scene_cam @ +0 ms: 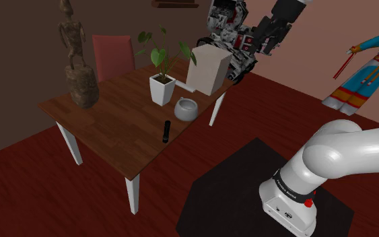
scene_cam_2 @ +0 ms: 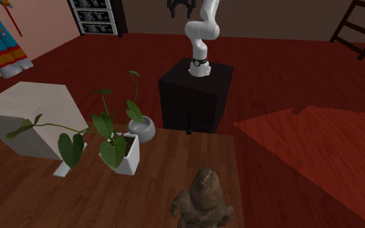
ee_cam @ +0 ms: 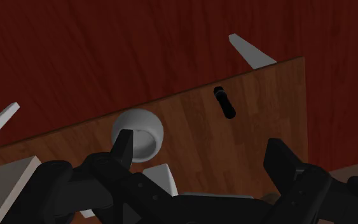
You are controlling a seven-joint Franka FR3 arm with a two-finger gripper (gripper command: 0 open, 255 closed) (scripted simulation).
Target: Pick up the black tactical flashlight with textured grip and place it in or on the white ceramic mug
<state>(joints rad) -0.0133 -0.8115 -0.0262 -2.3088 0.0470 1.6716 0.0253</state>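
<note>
The end effector is wide open and holds nothing; it touches nothing either. In the wrist view its two black fingers stand far apart, with bare bench between them. In the shoulder view it hangs high in front of the bench edge that faces the stand, above and to the right of the box, its fingers aimed down and to that view's left.

The arm rises from its base on the black stand at the shoulder view's lower right. A thick white link bends out past the right edge, and the hand comes back in at the top edge. In the second exterior view the arm stands upright on the stand beyond the bench.

The flashlight is black and lies flat on the bench, near the edge that faces the stand. It is near the mug but not touching it. The mug is pale grey and upright, and sits just beside the white pot of the plant, between that pot and the flashlight. In the wrist view the flashlight lies ahead of the fingers, and the mug shows its open mouth just past one fingertip.

A dark statue stands at the bench's other end, with a red chair behind it
</note>
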